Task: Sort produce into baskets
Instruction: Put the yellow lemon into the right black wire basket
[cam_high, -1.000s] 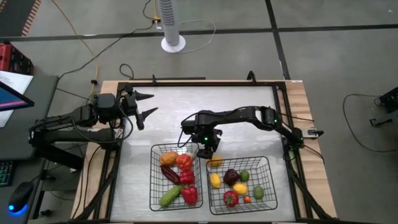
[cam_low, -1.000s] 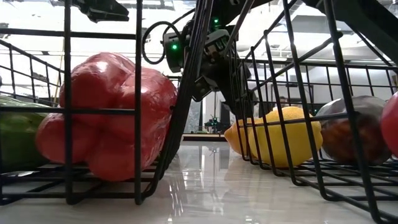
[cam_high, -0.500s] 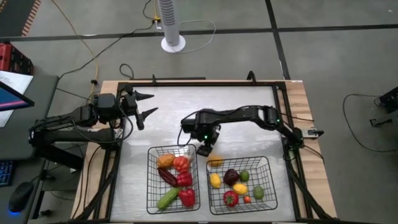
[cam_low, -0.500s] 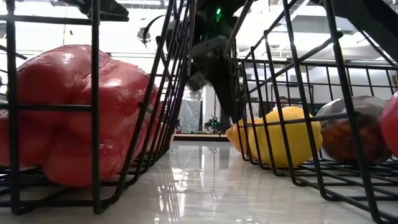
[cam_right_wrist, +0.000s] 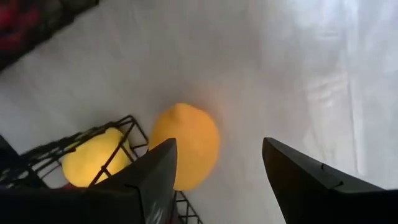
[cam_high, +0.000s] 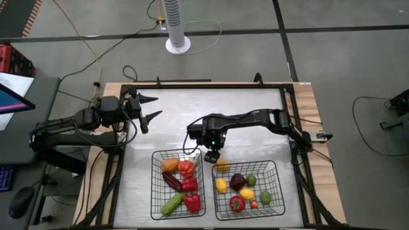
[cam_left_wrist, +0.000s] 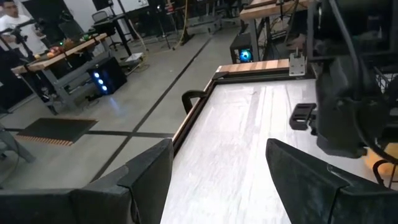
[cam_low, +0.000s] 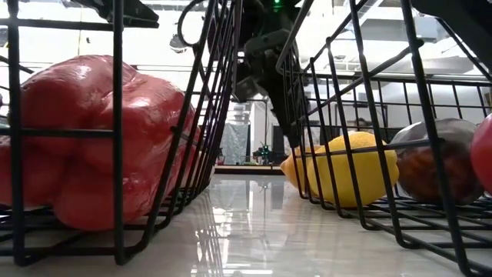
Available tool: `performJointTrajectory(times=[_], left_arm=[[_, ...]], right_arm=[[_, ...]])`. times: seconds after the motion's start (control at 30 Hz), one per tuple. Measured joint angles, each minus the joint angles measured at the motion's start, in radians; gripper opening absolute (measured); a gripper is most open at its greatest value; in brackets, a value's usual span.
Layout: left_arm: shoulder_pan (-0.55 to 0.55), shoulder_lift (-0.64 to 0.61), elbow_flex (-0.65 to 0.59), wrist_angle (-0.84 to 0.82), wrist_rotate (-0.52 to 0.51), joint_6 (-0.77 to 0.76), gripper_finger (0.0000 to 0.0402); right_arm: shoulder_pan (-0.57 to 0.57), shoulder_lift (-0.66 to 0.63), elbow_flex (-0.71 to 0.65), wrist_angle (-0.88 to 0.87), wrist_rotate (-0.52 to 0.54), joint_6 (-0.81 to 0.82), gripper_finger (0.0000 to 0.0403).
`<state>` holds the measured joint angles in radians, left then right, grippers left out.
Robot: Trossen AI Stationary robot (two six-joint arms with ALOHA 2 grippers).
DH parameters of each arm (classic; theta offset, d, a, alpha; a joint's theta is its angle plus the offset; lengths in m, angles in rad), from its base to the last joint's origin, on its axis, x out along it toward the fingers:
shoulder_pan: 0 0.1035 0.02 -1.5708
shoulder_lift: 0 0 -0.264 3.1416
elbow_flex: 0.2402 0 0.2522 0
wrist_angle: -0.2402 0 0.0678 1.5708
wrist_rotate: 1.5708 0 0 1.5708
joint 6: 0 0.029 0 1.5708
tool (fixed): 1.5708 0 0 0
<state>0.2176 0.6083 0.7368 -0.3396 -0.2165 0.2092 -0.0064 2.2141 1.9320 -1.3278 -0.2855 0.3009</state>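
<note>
Right gripper (cam_high: 213, 155) open, empty, above the loose orange (cam_right_wrist: 185, 145) at the right basket's (cam_high: 276, 167) far-left corner; next: descend and grasp it. Left gripper (cam_high: 148, 107) open, idle near table's (cam_high: 211, 105) far-left corner.

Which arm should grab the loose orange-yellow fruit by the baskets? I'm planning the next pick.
Right. The right gripper hangs open just above the orange-yellow fruit lying outside the right basket. The left gripper waits open at the table's far left edge.
</note>
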Motion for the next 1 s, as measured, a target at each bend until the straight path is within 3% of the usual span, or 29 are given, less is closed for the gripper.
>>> performJointTrajectory(times=[0.43, 0.77, 1.0], left_arm=[[0.0, 0.0, 0.0, -0.002, -0.001, 0.0, 0.0246], [0.0, 0.0, 0.0, -0.002, -0.001, 0.0, 0.0246], [0.0, 0.0, 0.0, -0.002, -0.001, 0.0, 0.0246]], right_arm=[[0.019, -0.001, -0.123, 0.106, -0.08, -0.026, 0.0265], [0.034, -0.015, -0.126, 0.079, 0.0, -0.06, 0.0265], [0.034, -0.018, -0.125, 0.021, 0.0, -0.093, 0.0265]])
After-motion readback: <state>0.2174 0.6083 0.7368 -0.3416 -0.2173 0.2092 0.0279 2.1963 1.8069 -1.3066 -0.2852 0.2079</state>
